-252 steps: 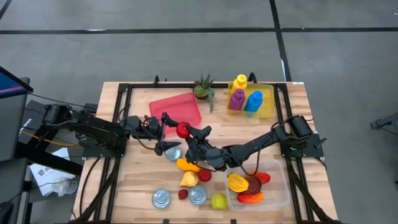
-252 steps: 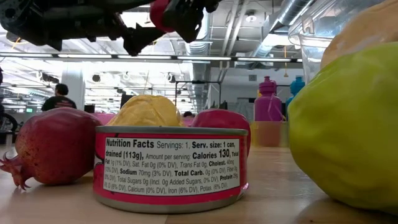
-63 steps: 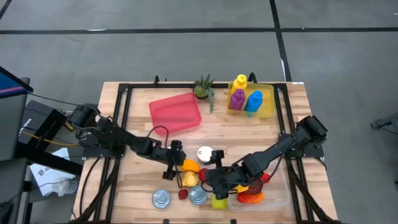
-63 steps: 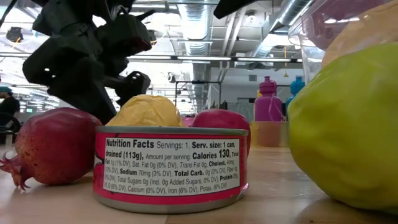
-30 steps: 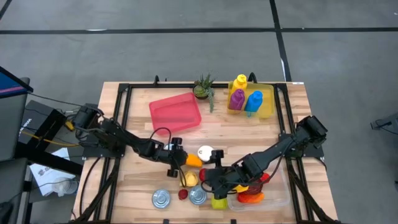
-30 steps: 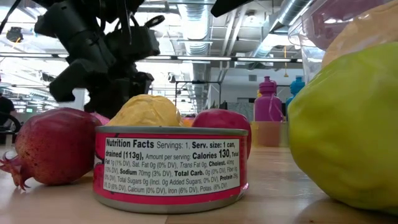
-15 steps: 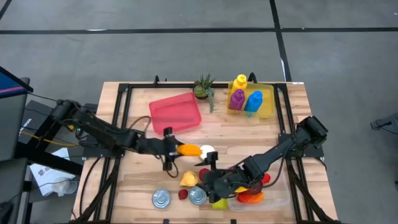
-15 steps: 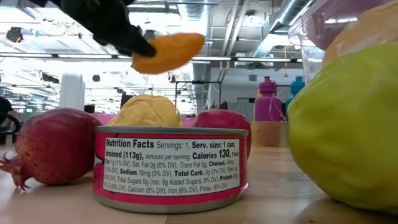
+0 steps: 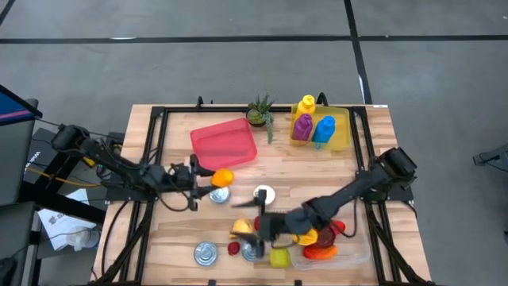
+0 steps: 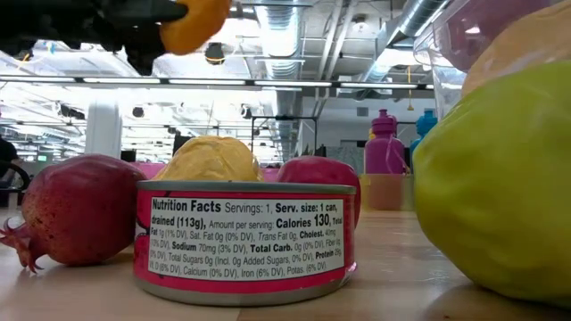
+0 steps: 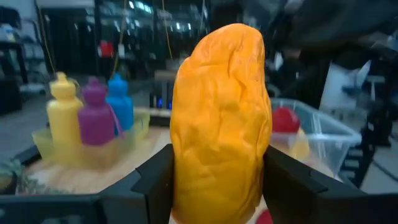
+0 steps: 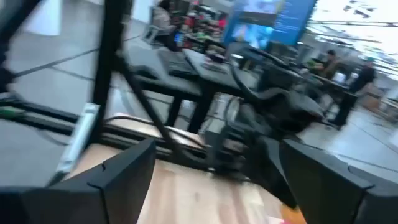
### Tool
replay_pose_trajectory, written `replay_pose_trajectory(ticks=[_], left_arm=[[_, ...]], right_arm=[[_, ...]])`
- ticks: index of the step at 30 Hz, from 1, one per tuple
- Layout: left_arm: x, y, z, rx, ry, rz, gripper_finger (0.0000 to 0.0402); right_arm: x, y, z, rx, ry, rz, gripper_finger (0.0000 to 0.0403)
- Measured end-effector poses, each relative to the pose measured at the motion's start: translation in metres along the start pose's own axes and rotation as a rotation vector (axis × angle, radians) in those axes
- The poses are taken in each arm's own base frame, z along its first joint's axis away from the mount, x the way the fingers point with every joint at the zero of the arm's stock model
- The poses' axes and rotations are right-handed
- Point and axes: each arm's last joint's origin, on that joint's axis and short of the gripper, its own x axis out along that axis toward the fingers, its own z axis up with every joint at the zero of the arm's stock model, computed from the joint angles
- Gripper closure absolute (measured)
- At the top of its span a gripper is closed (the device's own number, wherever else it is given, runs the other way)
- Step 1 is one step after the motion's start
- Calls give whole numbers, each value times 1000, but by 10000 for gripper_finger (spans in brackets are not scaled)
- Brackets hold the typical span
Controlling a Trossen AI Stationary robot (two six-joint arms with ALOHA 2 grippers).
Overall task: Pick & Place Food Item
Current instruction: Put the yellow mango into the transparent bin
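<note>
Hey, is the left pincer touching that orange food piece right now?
Touching. In the left wrist view, the orange food piece sits clamped between the left pincer's two dark fingers, pressed against both sides.

Spread fingers (image 12: 106, 177) (wooden table (image 12: 186, 190) beyond)

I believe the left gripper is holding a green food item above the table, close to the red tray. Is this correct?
Not quite: the food item in the left gripper is orange, not green, as the left wrist view shows clearly. The rest holds: it is above the table, close to the red tray.
</note>
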Motion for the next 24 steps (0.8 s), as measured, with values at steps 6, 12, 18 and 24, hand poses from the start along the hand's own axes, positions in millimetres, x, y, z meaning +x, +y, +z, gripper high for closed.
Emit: replay_pose_trajectory(ticks=[6, 12, 18, 24], left_arm=[[-11, 5, -5, -26, -97, -29, 214], [-12, 5, -4, -24, -115, -27, 214], [-12, 6, -6, -18, -104, -11, 214], [-12, 6, -8, -10, -89, 6, 214]], right_arm=[[17, -37, -18, 104, -80, -42, 47], [32, -71, -27, 188, -89, -67, 39], [37, -85, -34, 176, -52, -93, 39], [35, -88, -34, 158, -5, -111, 39]])
